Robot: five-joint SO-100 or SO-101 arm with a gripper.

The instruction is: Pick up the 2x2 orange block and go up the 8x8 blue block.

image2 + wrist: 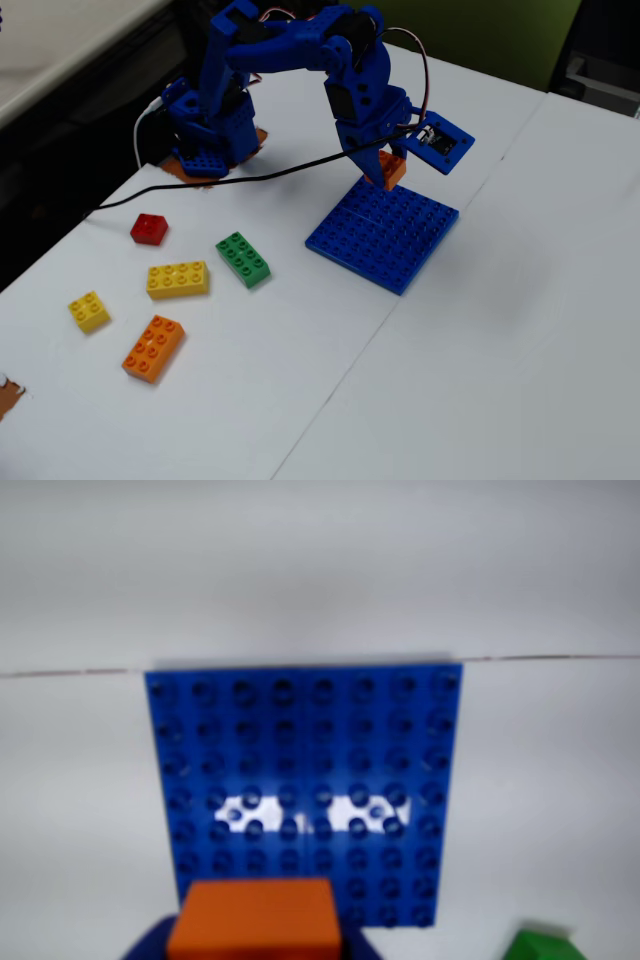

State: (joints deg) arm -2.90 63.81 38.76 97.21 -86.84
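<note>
Claw: the gripper (385, 172) pinches the 2x2 orange block (392, 168), held just above the 8x8 blue block's (385, 235) edge nearest the arm's base.
Baseplate place: mid-counter, beside the seam between the two white boards, toward the counter's far edge in the fixed view.
Risk: block sits only over the plate's rim; releasing here could tip it off onto the counter (500, 330).
Risk: studs misaligned, so it won't seat.
Count: one orange 2x2, one blue plate, one green brick (243, 259), one red brick (149, 229), two yellow bricks, one long orange brick (153, 347).

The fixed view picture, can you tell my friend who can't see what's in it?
A blue robot arm holds the 2x2 orange block in its fingers above the edge of the 8x8 blue block. Red, green, yellow and orange bricks lie scattered on the white table.
</note>
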